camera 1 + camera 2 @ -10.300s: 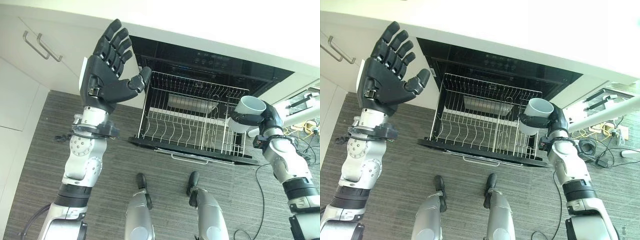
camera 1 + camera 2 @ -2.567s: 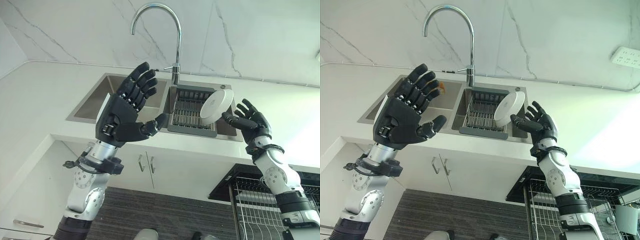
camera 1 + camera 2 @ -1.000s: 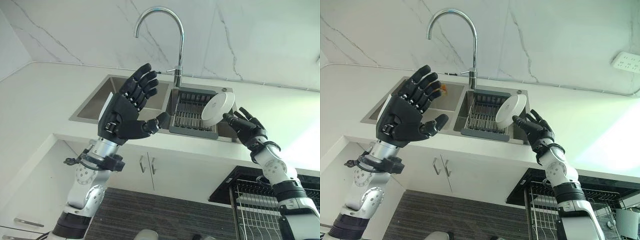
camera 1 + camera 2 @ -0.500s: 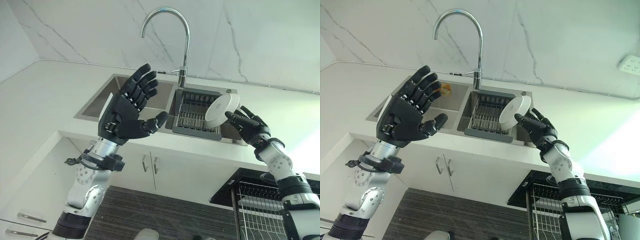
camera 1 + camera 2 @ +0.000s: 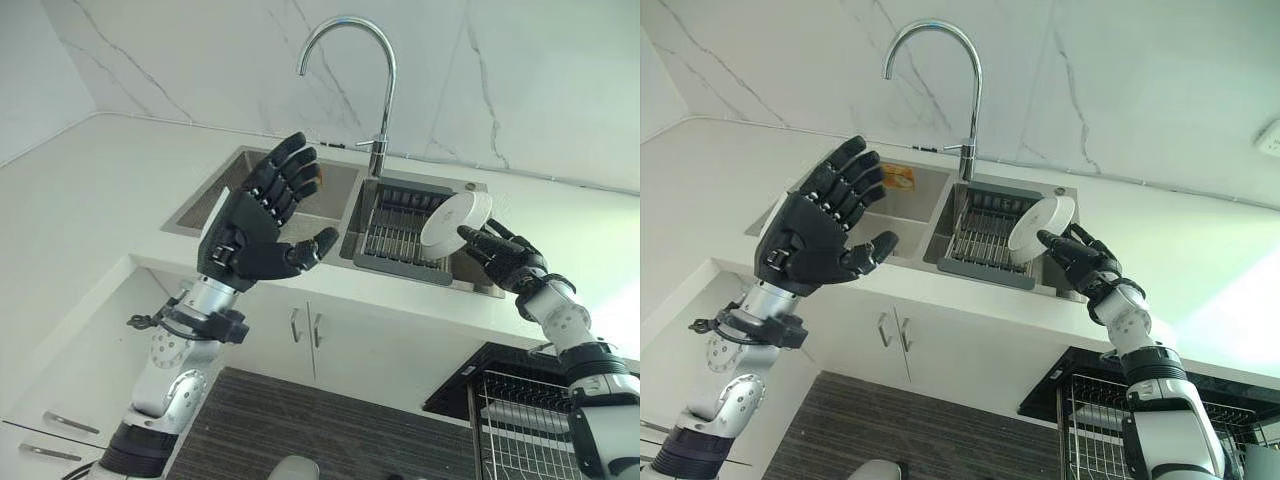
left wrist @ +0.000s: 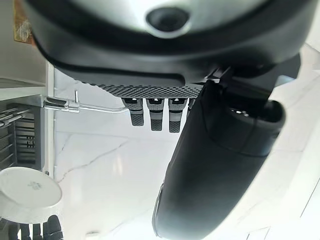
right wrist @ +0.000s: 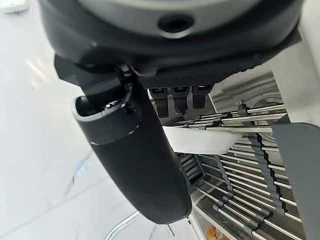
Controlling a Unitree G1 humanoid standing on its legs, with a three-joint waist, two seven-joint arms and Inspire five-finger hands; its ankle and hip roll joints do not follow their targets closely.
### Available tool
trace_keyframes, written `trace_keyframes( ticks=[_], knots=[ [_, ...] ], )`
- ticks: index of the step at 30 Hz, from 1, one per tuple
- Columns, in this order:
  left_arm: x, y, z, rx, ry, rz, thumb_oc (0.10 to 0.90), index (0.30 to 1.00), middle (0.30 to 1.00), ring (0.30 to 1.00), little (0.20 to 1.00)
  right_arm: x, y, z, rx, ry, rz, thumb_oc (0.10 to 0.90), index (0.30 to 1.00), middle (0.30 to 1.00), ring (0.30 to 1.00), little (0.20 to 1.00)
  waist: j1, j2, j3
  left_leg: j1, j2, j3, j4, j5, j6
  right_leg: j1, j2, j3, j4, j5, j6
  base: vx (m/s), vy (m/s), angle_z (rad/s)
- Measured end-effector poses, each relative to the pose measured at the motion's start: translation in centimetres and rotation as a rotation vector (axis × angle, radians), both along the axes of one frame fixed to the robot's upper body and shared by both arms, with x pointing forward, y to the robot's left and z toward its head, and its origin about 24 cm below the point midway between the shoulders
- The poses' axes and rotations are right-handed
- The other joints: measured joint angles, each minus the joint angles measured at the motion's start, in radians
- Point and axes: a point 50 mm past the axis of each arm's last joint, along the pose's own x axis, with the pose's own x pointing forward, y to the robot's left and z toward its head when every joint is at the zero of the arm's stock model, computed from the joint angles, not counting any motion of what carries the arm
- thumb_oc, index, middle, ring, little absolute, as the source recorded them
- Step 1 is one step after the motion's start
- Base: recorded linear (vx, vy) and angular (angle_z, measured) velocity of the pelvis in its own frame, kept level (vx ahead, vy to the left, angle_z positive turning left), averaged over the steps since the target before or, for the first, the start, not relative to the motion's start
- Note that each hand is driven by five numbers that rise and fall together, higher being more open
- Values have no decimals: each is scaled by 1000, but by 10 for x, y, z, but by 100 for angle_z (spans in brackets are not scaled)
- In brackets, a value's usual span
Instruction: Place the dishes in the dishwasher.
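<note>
A white plate (image 5: pixel 455 220) stands on edge in the wire rack (image 5: pixel 395 235) of the sink's right basin. My right hand (image 5: pixel 510 265) reaches up to its lower right rim, fingers nearly straight and spread. In the right wrist view the plate (image 7: pixel 200 140) lies between the thumb (image 7: pixel 135 160) and the fingers (image 7: pixel 175 100). My left hand (image 5: pixel 250 235) is held up open in front of the left basin, palm forward and holding nothing. The left wrist view shows the plate (image 6: pixel 27 192) from afar.
A tall curved faucet (image 5: pixel 345 40) rises behind the double sink (image 5: pixel 215 200). An orange sponge (image 5: pixel 898 178) lies in the left basin. Cabinet doors with handles (image 5: pixel 305 328) are below the counter. The pulled-out dishwasher rack (image 5: pixel 520 420) sits at the lower right.
The view has shifted. My right hand has closed the gap to the plate, and its fingers now sit at the rim. The left hand stays raised and open.
</note>
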Motion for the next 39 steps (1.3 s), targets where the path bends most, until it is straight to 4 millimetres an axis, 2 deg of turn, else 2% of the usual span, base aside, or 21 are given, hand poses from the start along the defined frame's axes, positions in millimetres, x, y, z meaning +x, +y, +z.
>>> trace_keyframes(
  ticks=[16,30,36,39],
  knots=[
    [1,2,-1,-29,26,8,800,900,900,900,900,6,2,9,-3,-14,15,800,900,900,900,900,2,1,0,-1,-1,-12,-3,1,-2,6,-2,-12,2,-4,-3,21,-1,2],
    [2,2,-3,-11,54,5,800,900,900,900,900,6,-3,8,-5,0,0,800,900,900,900,900,6,7,-1,-1,-5,-36,-10,4,-5,19,-8,-41,2,-11,-5,41,-15,6],
    [2,2,-4,-7,68,3,800,900,900,900,900,5,-4,7,-5,8,-7,800,900,900,900,900,13,9,-1,-1,-13,-42,-12,8,-5,21,-15,-47,3,-12,-3,34,-15,4],
    [3,2,-4,-1,74,2,800,900,900,900,900,2,-13,3,-13,37,-40,800,900,900,900,900,31,10,0,-2,-13,-46,-13,9,-4,24,-17,-52,2,-15,1,44,-14,7]
  ],
)
